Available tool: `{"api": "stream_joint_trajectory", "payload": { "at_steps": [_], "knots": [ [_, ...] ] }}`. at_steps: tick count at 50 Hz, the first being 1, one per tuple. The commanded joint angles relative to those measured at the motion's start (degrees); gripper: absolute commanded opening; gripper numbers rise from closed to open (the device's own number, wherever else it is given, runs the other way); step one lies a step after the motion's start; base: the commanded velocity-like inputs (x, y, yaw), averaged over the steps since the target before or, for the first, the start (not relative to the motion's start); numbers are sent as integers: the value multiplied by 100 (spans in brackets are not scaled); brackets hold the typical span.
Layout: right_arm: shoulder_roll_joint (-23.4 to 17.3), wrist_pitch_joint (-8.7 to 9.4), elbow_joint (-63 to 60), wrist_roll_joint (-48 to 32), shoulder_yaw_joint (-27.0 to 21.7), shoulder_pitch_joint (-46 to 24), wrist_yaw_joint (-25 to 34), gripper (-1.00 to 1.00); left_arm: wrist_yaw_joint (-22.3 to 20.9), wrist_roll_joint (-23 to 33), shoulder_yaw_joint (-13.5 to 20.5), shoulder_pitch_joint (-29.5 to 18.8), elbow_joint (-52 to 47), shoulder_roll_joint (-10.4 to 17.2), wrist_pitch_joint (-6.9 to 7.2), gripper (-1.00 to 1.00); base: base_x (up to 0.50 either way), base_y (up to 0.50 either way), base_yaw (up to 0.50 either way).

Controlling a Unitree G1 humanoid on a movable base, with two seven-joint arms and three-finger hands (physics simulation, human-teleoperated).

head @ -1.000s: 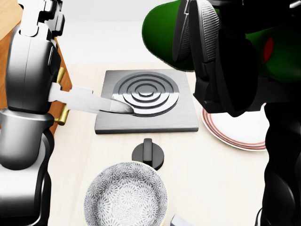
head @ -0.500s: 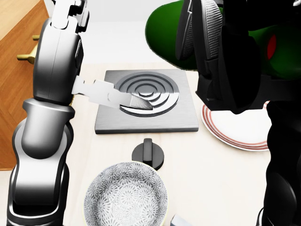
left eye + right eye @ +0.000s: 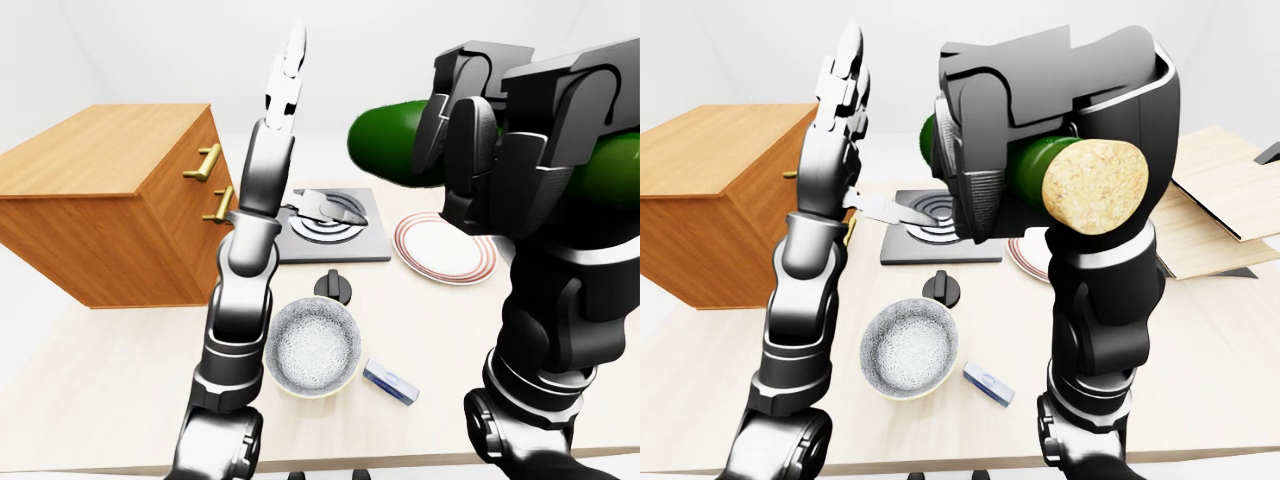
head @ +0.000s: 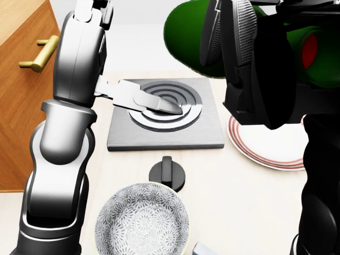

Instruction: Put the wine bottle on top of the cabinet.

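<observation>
Gripping the green wine bottle [image 3: 1040,165] sideways round its body, held high above the tabletop [image 3: 120,370] w/ cork toward camera, right hand [image 3: 1040,130] is closed tight; glass probably heavy, slick, breakable; left hand [image 3: 288,75] raised, open, empty; cabinet [image 3: 100,190] at left.

The glossy green glass wine bottle [image 3: 395,140] with its rough tan cork stopper [image 3: 1102,186] is lying clasped in the matt black plastic right robot hand [image 3: 1040,130]. Left of it, the smooth silvery left robot hand [image 3: 285,75] is gleaming beside the warm grained wooden cabinet [image 3: 100,200]. Below both, the pale matt wooden counter [image 3: 100,380] is carrying a brushed grey metal burner plate [image 4: 164,114] and a speckled ceramic bowl [image 4: 142,220].
</observation>
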Motion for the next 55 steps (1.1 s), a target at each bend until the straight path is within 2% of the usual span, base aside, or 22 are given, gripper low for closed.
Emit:
{"api": "stream_joint_trajectory", "payload": {
  "at_steps": [1,18,24,35,55],
  "knots": [
    [-1,0,-40,-283,-70,-12,-287,-100,-65,140,-163,-39,-289,-159,0,100,0,0,0],
    [-27,0,-40,-223,-85,9,-316,-100,-134,331,-349,-241,-536,-487,0,100,0,0,0],
    [-47,0,-14,-232,-68,-26,-313,-100,-66,252,-249,-425,-221,-460,0,100,0,0,0],
    [-31,0,-5,-251,-55,-15,-302,-100,-13,225,-291,-468,-133,-495,0,100,0,0,0],
    [-64,0,-22,-211,-122,-60,-283,-100,-39,474,-526,-654,-227,-882,0,100,0,0,0]
  ]
}}
